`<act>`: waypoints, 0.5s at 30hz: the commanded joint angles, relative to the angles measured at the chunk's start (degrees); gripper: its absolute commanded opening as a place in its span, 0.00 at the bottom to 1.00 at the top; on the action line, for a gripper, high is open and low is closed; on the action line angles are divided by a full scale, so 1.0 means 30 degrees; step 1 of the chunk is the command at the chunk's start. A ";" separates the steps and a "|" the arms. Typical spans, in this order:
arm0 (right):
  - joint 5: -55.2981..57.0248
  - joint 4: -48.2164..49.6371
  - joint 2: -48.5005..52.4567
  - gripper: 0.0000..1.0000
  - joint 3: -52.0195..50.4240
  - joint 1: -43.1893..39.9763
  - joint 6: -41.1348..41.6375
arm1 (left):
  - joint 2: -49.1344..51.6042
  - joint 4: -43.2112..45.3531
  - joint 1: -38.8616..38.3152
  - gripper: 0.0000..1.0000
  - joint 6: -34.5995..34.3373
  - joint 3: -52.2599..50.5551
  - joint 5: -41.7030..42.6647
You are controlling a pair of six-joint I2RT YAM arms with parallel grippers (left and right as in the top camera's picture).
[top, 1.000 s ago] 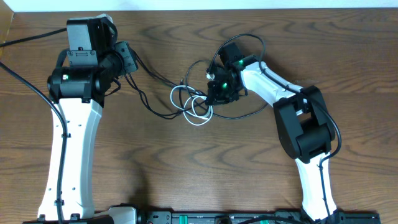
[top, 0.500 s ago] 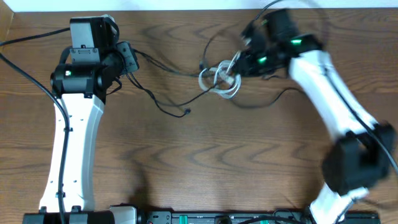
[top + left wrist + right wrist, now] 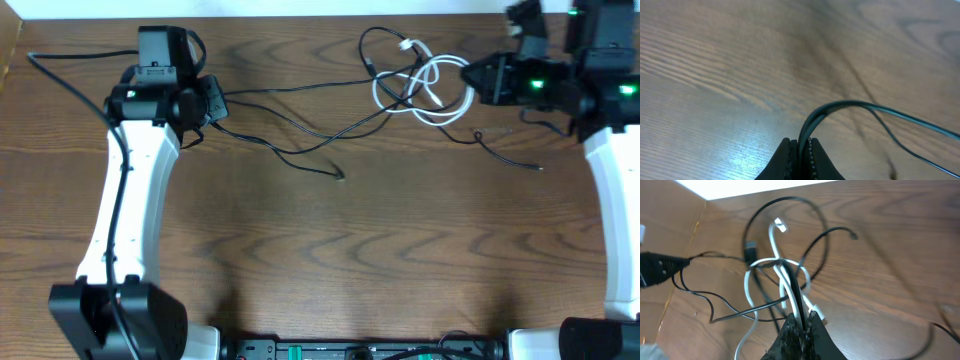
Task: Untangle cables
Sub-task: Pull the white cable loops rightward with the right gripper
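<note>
The left gripper (image 3: pixel 800 148) is pinching one black cable (image 3: pixel 845 103), and the right gripper (image 3: pixel 801 324) is clamping the white cable (image 3: pixel 747 281) alongside another black one, the knot spreading across the counter's (image 3: pixel 350 260) far side between them.

We see the cables (image 3: pixel 400 95) partly knotted together, with the white cable (image 3: pixel 441 97) coiled in a few overlapping loops, its small plug end turned toward the far edge, and one side of the loops pinched in the closed right gripper (image 3: pixel 478 80) along with a black strand. Thin black cables (image 3: pixel 385 40) thread through those loops and arc beyond them, and one long black cable (image 3: pixel 290 92) runs almost straight leftward to the left gripper (image 3: pixel 216 100), which is clamped on it. Another black strand sags toward us and ends in a loose tip hanging in the air, and a short one trails off to the right of the tangle
</note>
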 commanded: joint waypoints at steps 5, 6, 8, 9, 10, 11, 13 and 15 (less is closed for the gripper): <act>-0.0109 -0.0962 -0.0408 0.01 0.0131 -0.2178 -0.0809 | 0.2317 -0.0619 0.0036 0.07 -0.0087 -0.0168 -0.1545; -0.0124 -0.1078 -0.0408 0.01 0.0131 -0.2375 -0.0852 | 0.2623 -0.0729 0.0036 0.07 -0.0087 -0.0168 -0.1705; -0.0255 -0.1202 -0.0408 0.01 0.0131 -0.2710 -0.0867 | 0.3198 -0.0874 0.0036 0.07 -0.0080 -0.0168 -0.1690; -0.0284 -0.1268 -0.0408 0.01 0.0131 -0.2878 -0.0867 | 0.3504 -0.0925 0.0036 0.07 -0.0080 -0.0168 -0.1690; -0.0321 -0.1290 -0.0408 0.01 0.0131 -0.2994 -0.0867 | 0.3738 -0.0933 0.0036 0.08 -0.0080 -0.0168 -0.1690; -0.0408 -0.1297 -0.0408 0.01 0.0131 -0.3104 -0.0874 | 0.3963 -0.0925 0.0036 0.07 -0.0080 -0.0168 -0.1690; -0.0554 -0.1333 -0.0408 0.01 0.0131 -0.3264 -0.0903 | 0.4401 -0.0903 0.0036 0.08 -0.0080 -0.0168 -0.1698; -0.0590 -0.1428 -0.0408 0.01 0.0131 -0.3286 -0.0933 | 0.4663 -0.0911 0.0036 0.07 -0.0044 -0.0168 -0.1698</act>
